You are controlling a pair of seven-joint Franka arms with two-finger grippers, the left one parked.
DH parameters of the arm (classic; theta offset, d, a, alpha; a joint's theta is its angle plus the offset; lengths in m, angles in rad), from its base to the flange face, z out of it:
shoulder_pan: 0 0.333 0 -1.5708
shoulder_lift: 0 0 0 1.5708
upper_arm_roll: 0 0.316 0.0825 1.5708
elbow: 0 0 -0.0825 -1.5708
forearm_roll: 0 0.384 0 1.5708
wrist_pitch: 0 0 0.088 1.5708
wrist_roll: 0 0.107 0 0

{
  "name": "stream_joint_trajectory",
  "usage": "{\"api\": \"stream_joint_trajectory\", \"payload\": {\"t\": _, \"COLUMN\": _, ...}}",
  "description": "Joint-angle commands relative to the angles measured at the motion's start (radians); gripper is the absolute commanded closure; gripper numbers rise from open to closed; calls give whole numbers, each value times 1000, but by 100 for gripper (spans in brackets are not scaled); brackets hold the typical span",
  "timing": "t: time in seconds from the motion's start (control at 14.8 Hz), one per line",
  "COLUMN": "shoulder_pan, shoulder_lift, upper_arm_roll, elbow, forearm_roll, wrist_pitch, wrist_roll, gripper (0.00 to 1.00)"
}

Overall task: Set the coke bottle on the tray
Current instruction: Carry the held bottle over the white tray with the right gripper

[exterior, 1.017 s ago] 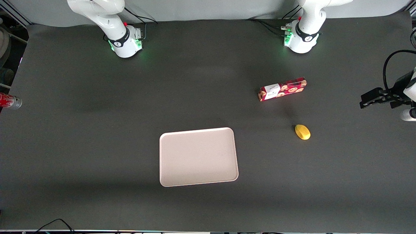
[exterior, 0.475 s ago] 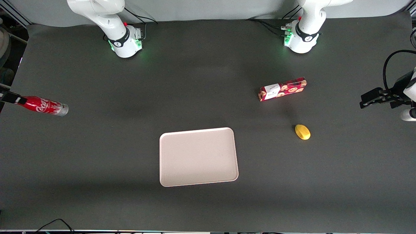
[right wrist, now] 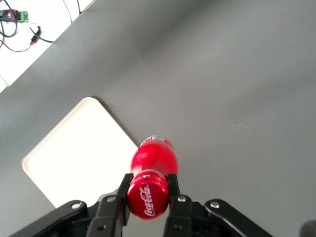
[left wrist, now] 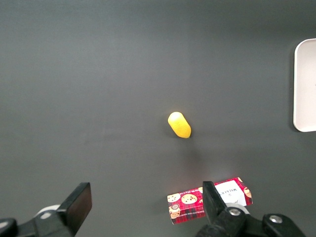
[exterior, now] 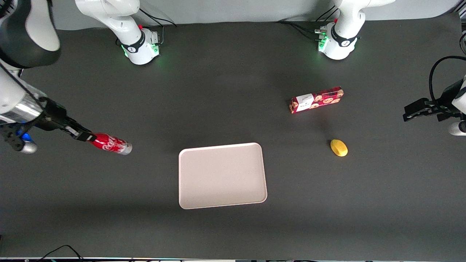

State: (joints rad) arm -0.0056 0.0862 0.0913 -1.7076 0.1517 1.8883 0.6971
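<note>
The coke bottle point(exterior: 109, 143), slim and red with white script and a silvery base, hangs tilted above the table at the working arm's end, cap end held. My gripper point(exterior: 84, 136) is shut on its neck. In the right wrist view the gripper point(right wrist: 147, 190) clamps just below the red cap, and the coke bottle point(right wrist: 153, 158) points down toward the table beside a corner of the tray point(right wrist: 74, 153). The pale pinkish-white tray point(exterior: 222, 175) lies flat mid-table, nearer the front camera, with nothing on it.
A red patterned box point(exterior: 316, 99) and a yellow lemon-like object point(exterior: 338, 147) lie toward the parked arm's end; both also show in the left wrist view as the box point(left wrist: 207, 200) and yellow object point(left wrist: 179, 125). The arm bases point(exterior: 140, 45) stand at the table's back edge.
The gripper has carried the bottle in from the table's edge toward the tray and nearer the front camera. The working arm has come into the front view.
</note>
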Motion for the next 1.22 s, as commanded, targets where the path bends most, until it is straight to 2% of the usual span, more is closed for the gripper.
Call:
{"api": "stream_joint_trajectory", "payload": {"t": 0.0, "shoulder_pan": -10, "shoulder_lift": -36, "upper_arm_roll": 103, "elbow": -153, "forearm_roll": -1, "wrist_pitch": 211, "wrist_roll": 169, "gripper": 100}}
{"api": "stream_joint_trajectory", "payload": {"t": 0.14, "shoulder_pan": -7, "shoulder_lift": 6, "upper_arm_roll": 151, "elbow": -162, "forearm_roll": -7, "wrist_pitch": 320, "wrist_roll": 255, "gripper": 100}}
{"api": "stream_joint_trajectory", "payload": {"t": 0.2, "shoulder_pan": 2, "shoulder_lift": 38, "upper_arm_roll": 175, "elbow": -161, "forearm_roll": -41, "wrist_pitch": 359, "wrist_roll": 315, "gripper": 100}}
{"api": "stream_joint_trajectory", "payload": {"t": 0.41, "shoulder_pan": 12, "shoulder_lift": 131, "upper_arm_roll": 257, "elbow": -152, "forearm_roll": -245, "wrist_pitch": 443, "wrist_roll": 575, "gripper": 100}}
{"api": "stream_joint_trajectory", "payload": {"t": 0.54, "shoulder_pan": 18, "shoulder_lift": 193, "upper_arm_roll": 284, "elbow": -120, "forearm_roll": -340, "wrist_pitch": 445, "wrist_roll": 688, "gripper": 100}}
{"api": "stream_joint_trajectory", "payload": {"t": 1.02, "shoulder_pan": 44, "shoulder_lift": 369, "upper_arm_roll": 315, "elbow": -15, "forearm_roll": -480, "wrist_pitch": 475, "wrist_roll": 884, "gripper": 100}}
{"api": "stream_joint_trajectory", "payload": {"t": 1.15, "shoulder_pan": 58, "shoulder_lift": 429, "upper_arm_roll": 317, "elbow": 34, "forearm_roll": -546, "wrist_pitch": 486, "wrist_roll": 981, "gripper": 100}}
